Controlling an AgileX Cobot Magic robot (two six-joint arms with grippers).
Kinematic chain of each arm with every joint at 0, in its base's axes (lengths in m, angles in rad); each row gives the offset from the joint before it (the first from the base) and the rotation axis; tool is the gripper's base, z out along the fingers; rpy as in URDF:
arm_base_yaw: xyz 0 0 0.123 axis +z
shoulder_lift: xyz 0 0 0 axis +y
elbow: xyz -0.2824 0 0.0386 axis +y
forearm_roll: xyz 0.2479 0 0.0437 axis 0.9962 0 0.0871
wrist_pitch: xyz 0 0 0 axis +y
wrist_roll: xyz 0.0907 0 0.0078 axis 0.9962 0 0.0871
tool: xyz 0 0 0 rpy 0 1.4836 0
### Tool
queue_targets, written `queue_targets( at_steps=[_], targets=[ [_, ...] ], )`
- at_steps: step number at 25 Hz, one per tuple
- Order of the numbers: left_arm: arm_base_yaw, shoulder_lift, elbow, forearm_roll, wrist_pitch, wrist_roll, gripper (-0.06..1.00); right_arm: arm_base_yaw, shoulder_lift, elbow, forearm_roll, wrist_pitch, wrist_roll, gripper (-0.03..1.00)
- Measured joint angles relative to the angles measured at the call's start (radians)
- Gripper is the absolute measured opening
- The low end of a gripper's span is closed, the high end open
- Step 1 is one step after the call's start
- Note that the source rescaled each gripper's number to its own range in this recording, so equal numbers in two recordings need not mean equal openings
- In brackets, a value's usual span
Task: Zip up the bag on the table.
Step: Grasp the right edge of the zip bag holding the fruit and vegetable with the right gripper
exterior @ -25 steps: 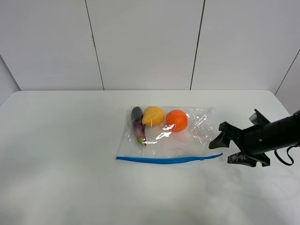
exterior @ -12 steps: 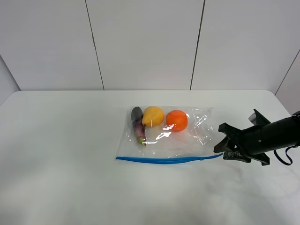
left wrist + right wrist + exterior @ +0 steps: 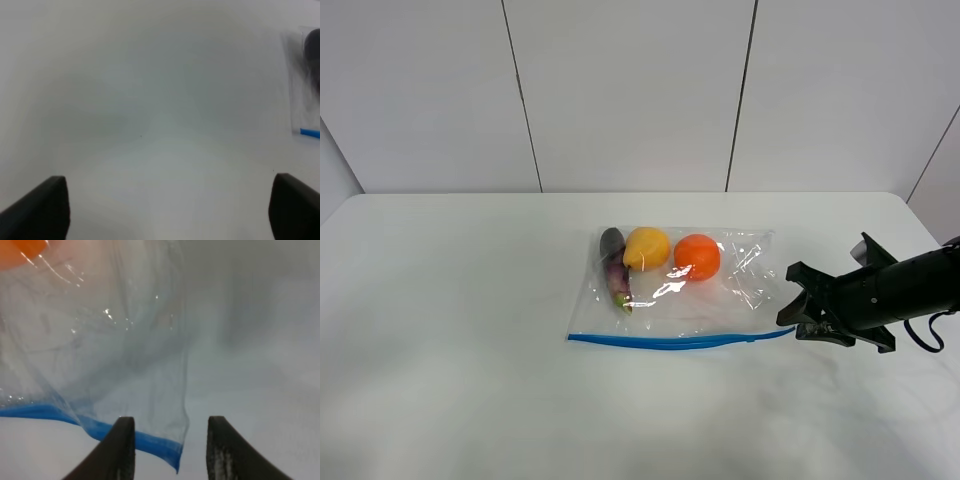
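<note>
Grip on bag [image 3: 125,355] corner unclear

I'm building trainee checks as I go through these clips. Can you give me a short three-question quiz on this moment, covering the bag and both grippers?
1. True or false: the end of the blue zip strip of the bag lies between the jaws of the right gripper.
2. Which item in the bag lies farthest from the right gripper? A orange, B pear, C eggplant.
3. Fill in: the left gripper, over the table, has its jaws ____.
Key: 1 true; 2 C; 3 open.
</note>
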Motion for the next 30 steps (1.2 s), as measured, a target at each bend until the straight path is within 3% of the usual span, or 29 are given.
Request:
queue_targets(
  at_steps=[8, 16, 23, 27, 30],
  targets=[
    [0.000, 0.000, 0.000, 0.000, 0.000, 0.000, 0.89, 0.000, 0.000, 0.000, 0.007, -0.009, 0.000, 0.44],
    [0.000, 0.000, 0.000, 0.000, 0.000, 0.000, 0.89, 0.118, 0.000, 0.000, 0.037, -0.106, 0.000, 0.44],
    [0.000, 0.000, 0.000, 0.000, 0.000, 0.000, 0.89, 0.127, 0.000, 0.000, 0.045, -0.126, 0.009, 0.43],
    [0.000, 0.000, 0.000, 0.001, 0.000, 0.000, 0.89, 0.127, 0.000, 0.000, 0.044, -0.123, 0.012, 0.30],
    [0.000, 0.000, 0.000, 0.001, 0.000, 0.000, 0.89, 0.127, 0.000, 0.000, 0.044, -0.123, 0.012, 0.12]
  ],
)
